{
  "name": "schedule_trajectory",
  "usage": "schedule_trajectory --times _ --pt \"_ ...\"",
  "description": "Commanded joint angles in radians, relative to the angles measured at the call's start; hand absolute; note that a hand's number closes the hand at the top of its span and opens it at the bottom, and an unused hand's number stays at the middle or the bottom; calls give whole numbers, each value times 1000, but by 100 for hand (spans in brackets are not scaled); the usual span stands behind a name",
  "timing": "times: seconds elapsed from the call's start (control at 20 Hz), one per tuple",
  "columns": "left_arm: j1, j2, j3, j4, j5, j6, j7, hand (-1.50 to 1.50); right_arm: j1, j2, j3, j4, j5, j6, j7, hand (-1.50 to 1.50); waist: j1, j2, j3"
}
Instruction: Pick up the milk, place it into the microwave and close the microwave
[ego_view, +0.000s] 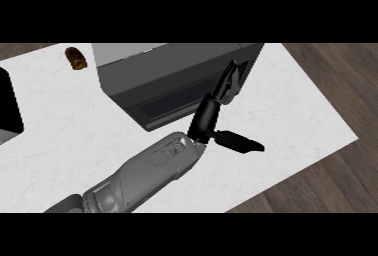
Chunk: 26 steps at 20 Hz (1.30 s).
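Note:
The grey microwave (173, 70) stands at the back of the white counter (295, 115), and its dark-windowed door (173, 102) looks flush with the body. My left hand (208, 120) comes in from the lower left on a grey forearm (148, 172). Its straight fingers (229, 82) lie along the door's right edge, and the thumb (240, 141) sticks out to the right. The hand is open and holds nothing. No milk shows anywhere. My right hand is out of view.
A small brown object (74, 58) lies at the counter's back left, beside the microwave. A black block (7, 105) cuts in at the left edge. Wooden floor (332, 180) shows beyond the counter's right and front edges.

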Motion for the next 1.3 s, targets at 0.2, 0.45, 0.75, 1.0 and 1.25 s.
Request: schedule_trajectory --times 0.2,0.45,0.75,1.0,1.25 --pt "-42 -5 -1 41 48 11 -32 -150 -32 -26 -14 3 -43 5 21 -150 -10 8 1" --pt "-54 -5 -7 48 83 13 -39 -150 -31 -43 -13 12 -63 14 42 -150 -22 9 2" --pt "-63 -5 -22 60 111 19 -61 -150 -50 -66 -24 5 -89 21 55 -150 -26 5 1" --pt "-77 -5 -30 75 135 10 -69 -150 -58 -81 -20 3 -103 26 73 -150 -16 4 1" --pt "-79 -5 -46 75 157 22 -90 -150 -68 -88 -18 2 -131 32 82 -150 -21 4 1"
